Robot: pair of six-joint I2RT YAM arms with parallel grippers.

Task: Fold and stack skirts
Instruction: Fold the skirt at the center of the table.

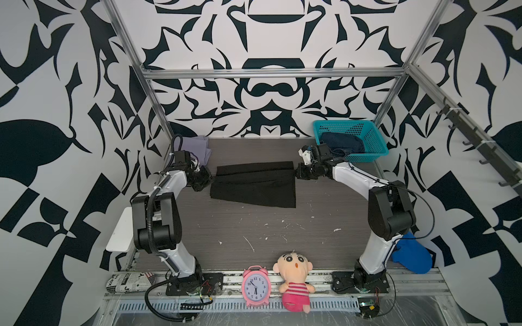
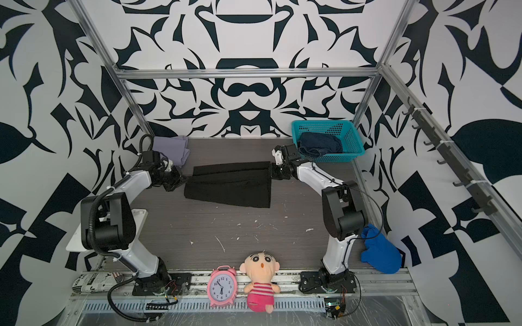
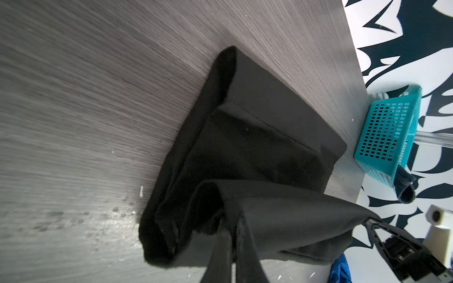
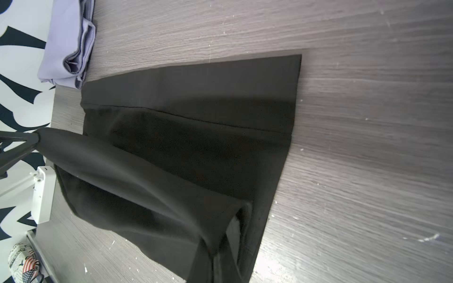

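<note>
My left gripper (image 1: 212, 178) is pinched tight on the black skirt (image 1: 254, 187) at its 9 o'clock edge. My right gripper (image 1: 297, 171) is clamped on the same skirt at its 3 o'clock edge. Between them a layer of cloth is raised off the grey table (image 1: 254, 231) (the rest lies flat, mid-table). The lavender skirt (image 1: 197, 146) sits folded in the table's 11 o'clock corner, behind my left wrist. The denim skirt (image 1: 341, 142) lies bunched in the teal basket (image 1: 377, 138) at 1 o'clock, one end hanging over the rim.
</note>
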